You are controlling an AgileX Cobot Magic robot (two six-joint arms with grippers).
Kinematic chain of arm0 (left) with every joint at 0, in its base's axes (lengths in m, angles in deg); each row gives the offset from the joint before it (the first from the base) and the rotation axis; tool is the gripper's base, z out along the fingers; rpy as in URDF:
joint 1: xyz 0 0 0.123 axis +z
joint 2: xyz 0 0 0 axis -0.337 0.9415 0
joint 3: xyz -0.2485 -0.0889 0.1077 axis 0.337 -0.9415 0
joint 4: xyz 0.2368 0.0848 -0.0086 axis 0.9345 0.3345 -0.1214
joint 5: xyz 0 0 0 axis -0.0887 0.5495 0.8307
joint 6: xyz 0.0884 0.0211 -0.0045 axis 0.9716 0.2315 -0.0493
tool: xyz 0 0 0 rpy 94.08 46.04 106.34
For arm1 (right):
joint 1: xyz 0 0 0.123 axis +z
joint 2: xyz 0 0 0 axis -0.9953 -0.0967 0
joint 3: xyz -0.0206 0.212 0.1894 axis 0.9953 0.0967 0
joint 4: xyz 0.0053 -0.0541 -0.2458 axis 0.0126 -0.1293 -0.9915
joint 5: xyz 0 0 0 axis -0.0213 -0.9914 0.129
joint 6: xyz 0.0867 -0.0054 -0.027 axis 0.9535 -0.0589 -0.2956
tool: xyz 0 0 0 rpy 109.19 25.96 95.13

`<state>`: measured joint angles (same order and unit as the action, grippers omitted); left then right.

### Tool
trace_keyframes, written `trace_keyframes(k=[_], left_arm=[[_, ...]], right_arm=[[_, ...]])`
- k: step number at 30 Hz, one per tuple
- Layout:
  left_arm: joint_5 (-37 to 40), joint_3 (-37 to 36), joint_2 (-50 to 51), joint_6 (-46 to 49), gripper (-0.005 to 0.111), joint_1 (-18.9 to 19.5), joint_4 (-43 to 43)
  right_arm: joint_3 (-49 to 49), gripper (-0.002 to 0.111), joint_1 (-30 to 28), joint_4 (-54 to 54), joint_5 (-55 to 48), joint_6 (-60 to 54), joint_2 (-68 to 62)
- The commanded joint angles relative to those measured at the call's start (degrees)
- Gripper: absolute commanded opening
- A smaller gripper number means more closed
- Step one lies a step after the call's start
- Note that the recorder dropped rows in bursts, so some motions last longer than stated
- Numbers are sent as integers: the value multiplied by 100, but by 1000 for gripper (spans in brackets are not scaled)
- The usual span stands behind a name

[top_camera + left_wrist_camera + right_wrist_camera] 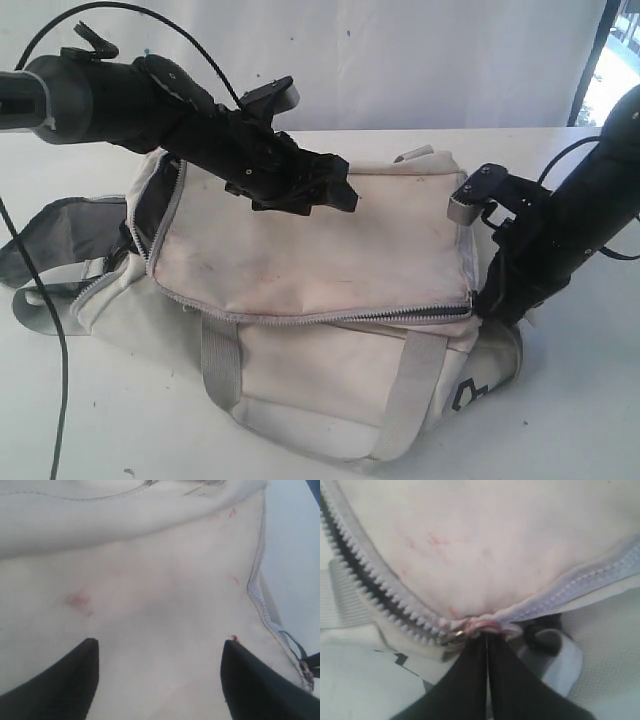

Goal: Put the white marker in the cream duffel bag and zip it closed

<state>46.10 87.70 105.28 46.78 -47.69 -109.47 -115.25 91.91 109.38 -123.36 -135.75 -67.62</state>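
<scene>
- The counter is carrying the cream duffel bag, which is sitting in the middle with its stained top flap facing up.
- The zipper is running along the flap's near edge with its teeth apart. Dark lining is showing at the bag's left end, so the bag is not yet closed.
- The left end effector is hanging released over the flap, its jaws spread wide and gripping nothing. Whether it is touching the cloth cannot be told.
- The right end effector is clenched at the bag's right corner. Its tips are meeting just at the zipper pull, where the two rows of teeth join. Whether the pull is truly caught between them cannot be told.
- The white marker is not showing in any view. It is probably lying inside the bag under the flap, though the pictures are not confirming that.
- The step in hand is looking like the zipping.
- The next move is calling for the left end effector to reach over to the pull at the right corner and for the right one to let go.
- The left end effector is well placed to press the flap down and keep the fabric taut.
</scene>
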Motion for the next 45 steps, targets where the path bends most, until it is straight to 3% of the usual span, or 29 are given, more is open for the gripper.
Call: trace_keyframes(k=[1, 9, 11, 18, 22, 27, 40, 45], left_arm=[[-129, 36, 154, 17, 75, -17, -62], [-138, 36, 369, 32, 75, -17, -230], [149, 36, 369, 56, 75, -17, -294], [1677, 414, 357, 561, 75, -17, 102], [1800, 666, 357, 573, 75, -156, 309], [1893, 1077, 357, 636, 75, -681, 817], [1165, 1860, 367, 899, 75, -1797, 1514], [968, 1860, 367, -163, 62, -2026, 2765]], right_arm=[[30, 0, 10, 100, -516, 984, 291], [30, 0, 10, 123, -1266, 3212, 826], [30, 0, 10, 122, -1181, 3287, 826], [-8, 0, -312, -43, -527, 5153, 826], [-130, 0, -651, 17, -706, 5311, 826], [-190, 0, -984, 27, -669, 5311, 816], [-190, 0, -1553, 104, -644, 5287, 802], [-190, 0, -1553, 104, -741, 5287, 802]])
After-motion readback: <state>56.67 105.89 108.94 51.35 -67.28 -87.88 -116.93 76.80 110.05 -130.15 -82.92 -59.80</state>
